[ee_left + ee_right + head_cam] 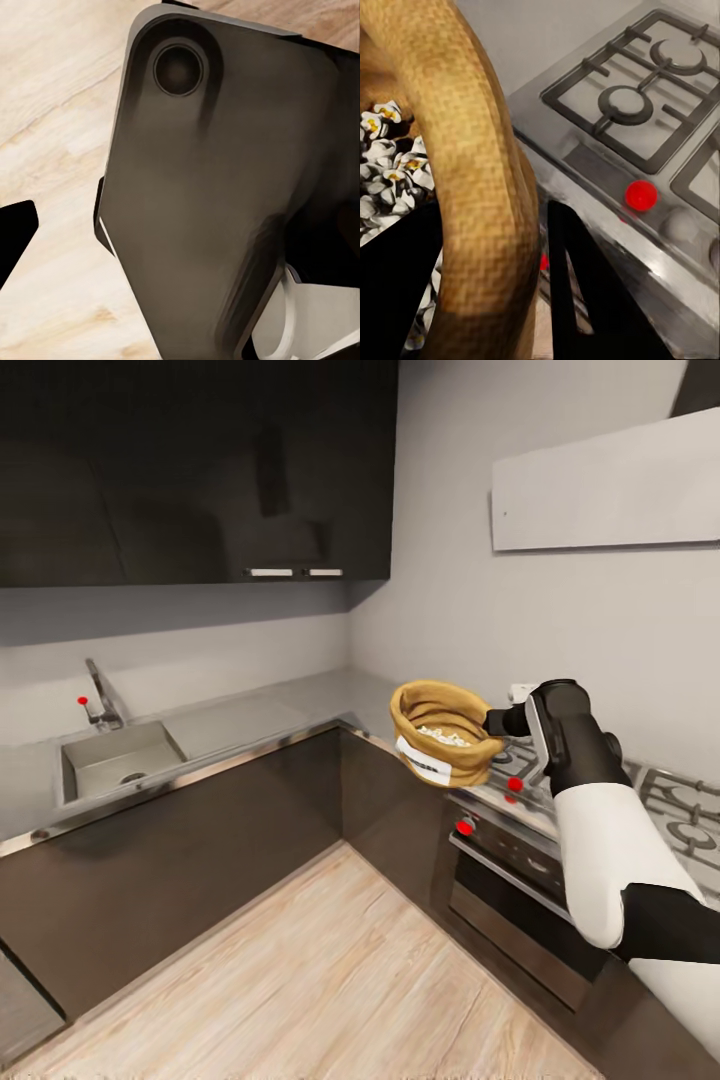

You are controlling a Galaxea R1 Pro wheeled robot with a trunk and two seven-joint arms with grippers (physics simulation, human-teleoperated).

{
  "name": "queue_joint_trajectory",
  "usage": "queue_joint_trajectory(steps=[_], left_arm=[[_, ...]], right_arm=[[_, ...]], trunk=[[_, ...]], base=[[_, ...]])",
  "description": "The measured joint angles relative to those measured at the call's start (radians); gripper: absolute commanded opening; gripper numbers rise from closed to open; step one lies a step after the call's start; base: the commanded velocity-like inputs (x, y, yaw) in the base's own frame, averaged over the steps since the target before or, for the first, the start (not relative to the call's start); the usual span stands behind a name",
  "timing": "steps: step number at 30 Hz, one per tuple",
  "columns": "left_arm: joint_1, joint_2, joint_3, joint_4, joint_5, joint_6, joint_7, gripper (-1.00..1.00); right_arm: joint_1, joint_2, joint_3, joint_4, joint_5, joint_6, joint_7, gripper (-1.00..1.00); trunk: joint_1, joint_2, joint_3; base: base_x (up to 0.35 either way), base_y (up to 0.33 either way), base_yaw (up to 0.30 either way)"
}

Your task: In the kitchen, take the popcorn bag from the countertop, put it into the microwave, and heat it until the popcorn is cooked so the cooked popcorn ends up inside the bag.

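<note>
**Holding the popcorn bag aloft beside the hob**

Gripping the rolled rim of the popcorn bag (441, 732), the right jaws (491, 262) are closed on the cloth, one finger inside against the popped white popcorn (394, 161). Just beyond the jaws lie the hob (656, 97) and its red knob (641, 196). The grey worktop (250, 715) and sink (120, 758) sit farther off. Whether the left jaws are open, I cannot tell.

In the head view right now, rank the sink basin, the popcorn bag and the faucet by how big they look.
1. Sink basin and popcorn bag, held in the right claw: about alike, and the bag is nearer the camera, so unranked.
2. Faucet, smallest.
</note>
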Motion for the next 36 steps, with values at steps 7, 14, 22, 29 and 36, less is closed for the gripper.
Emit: queue_joint_trajectory(steps=[7, 14, 22, 29, 36], left_arm=[[0.0, 0.0, 0.0, 0.001, 0.0, 0.0, 0.001, 1.0], [0.0, 0.0, 0.0, 0.001, 0.0, 0.0, 0.001, 1.0], [0.0, 0.0, -0.003, 0.001, -0.004, 0.0, -0.001, 1.0], [0.0, 0.001, -0.003, 0.001, -0.002, 0.0, 0.0, 1.0], [0.0, 0.0, -0.003, 0.001, -0.002, 0.0, 0.0, 1.0]], right_arm=[[0.0, -0.001, 0.0, 0.0, -0.004, 0.0, 0.003, -1.0], [0.044, -0.003, 0.0, 0.007, 0.005, 0.0, 0.002, -1.0], [0.163, -0.001, -0.003, 0.008, -0.008, 0.0, 0.012, -1.0], [0.181, -0.001, -0.009, 0.0, -0.008, 0.0, 0.013, -1.0], [0.181, 0.0, -0.009, -0.007, -0.008, 0.0, 0.013, -1.0]], trunk=[[0.0, 0.0, 0.0], [0.0, 0.0, 0.0], [0.0, 0.0, 0.0], [0.0, 0.0, 0.001], [0.0, 0.0, 0.005]], base=[[-0.265, 0.227, 0.0], [-0.265, 0.227, 0.0], [-0.099, 0.075, 0.0], [0.0, 0.0, -0.115], [0.0, 0.0, -0.232]])
